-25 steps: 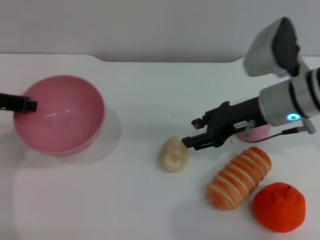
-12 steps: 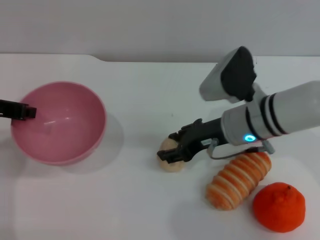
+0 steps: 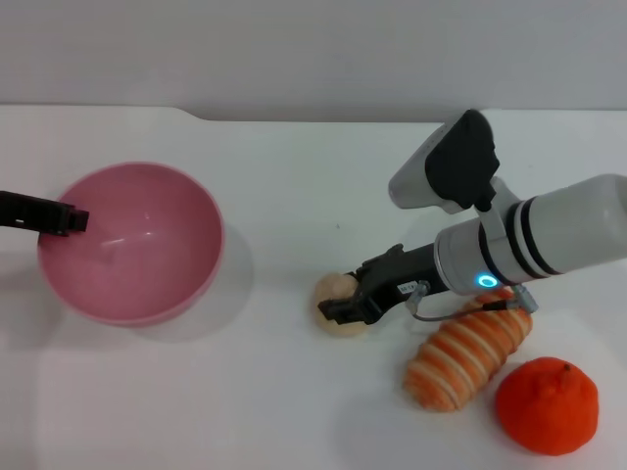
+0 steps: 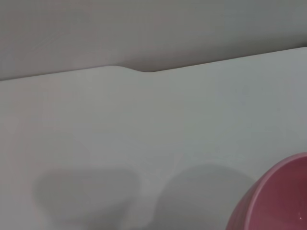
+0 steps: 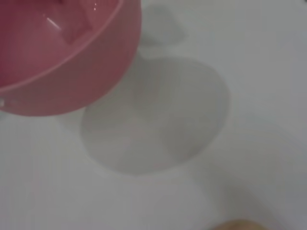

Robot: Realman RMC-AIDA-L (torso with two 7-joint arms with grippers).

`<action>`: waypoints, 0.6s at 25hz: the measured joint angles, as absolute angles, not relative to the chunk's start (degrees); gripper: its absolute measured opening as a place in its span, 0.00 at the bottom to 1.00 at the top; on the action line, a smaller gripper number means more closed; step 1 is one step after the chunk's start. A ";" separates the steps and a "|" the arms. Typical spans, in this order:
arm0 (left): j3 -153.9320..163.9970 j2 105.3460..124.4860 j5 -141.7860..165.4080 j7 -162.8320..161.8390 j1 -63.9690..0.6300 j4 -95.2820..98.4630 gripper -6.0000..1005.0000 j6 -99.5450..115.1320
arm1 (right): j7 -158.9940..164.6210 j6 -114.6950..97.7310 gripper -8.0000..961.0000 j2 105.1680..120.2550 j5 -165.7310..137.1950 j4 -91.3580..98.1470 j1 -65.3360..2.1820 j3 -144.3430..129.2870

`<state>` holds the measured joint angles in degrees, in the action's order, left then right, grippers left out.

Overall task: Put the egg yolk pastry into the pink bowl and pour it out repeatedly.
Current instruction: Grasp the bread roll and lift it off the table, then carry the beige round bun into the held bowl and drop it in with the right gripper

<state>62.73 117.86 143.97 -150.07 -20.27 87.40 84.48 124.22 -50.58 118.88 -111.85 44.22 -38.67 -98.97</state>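
Right gripper reaches over the pastry on the table, beside a striped roll and an orange; whether its jaws have closed cannot be told. A centred, gentle pinch should precede lifting. Farther off, the left gripper holds the bowl's rim, grip seemingly closed.
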 joint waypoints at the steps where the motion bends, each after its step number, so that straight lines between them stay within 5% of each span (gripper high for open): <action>1: 62.83 117.86 143.97 -150.08 -20.30 87.38 0.00 84.46 | 124.21 -50.68 0.54 118.80 -111.88 44.63 -38.36 -98.59; 15: 65.08 117.96 143.80 -150.26 -23.54 80.95 0.00 82.46 | 116.32 -67.24 0.43 118.41 -112.33 60.50 -32.62 -77.69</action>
